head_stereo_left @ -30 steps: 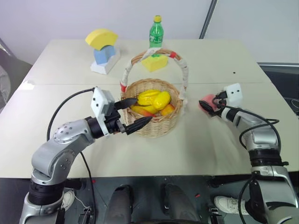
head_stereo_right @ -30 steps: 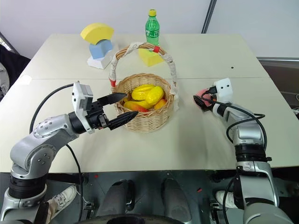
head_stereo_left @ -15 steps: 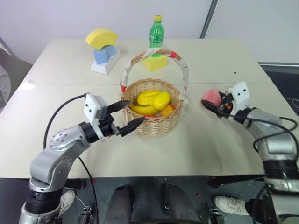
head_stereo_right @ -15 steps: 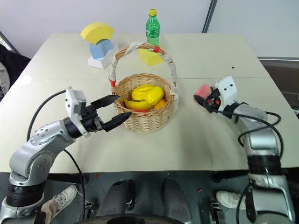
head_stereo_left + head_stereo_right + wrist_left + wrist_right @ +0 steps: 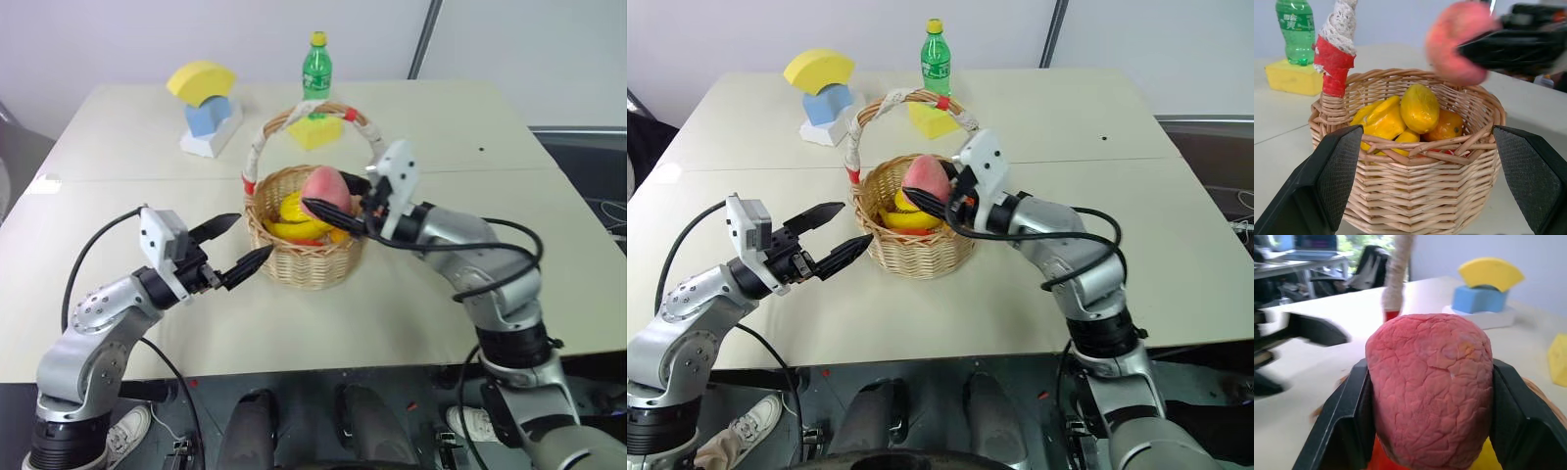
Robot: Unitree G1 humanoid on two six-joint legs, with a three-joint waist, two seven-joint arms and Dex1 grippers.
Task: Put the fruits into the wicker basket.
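The wicker basket (image 5: pixel 299 266) stands mid-table, its cloth-wrapped handle (image 5: pixel 263 142) arching over it. Several yellow and orange fruits, a mango (image 5: pixel 1419 107) among them, lie inside. My right gripper (image 5: pixel 329 194) reaches in from the right under the handle. It is shut on the pinkish-red peach (image 5: pixel 324 183), held just above the fruits in the basket. In the right wrist view the peach (image 5: pixel 1432 387) sits squeezed between both black fingers (image 5: pixel 1339 418). My left gripper (image 5: pixel 253 235) hovers open and empty just left of the basket, pointing at its wall.
Behind the basket are a green bottle (image 5: pixel 315 69) and a yellow foam block (image 5: pixel 315 133). A yellow arch on a blue block (image 5: pixel 203 96) stands at the back left. Bare tabletop (image 5: pixel 549 245) lies to the right and in front.
My right gripper lifted the peach off the table at the right and carried it left to above the basket. My left gripper drew back a little from the basket.
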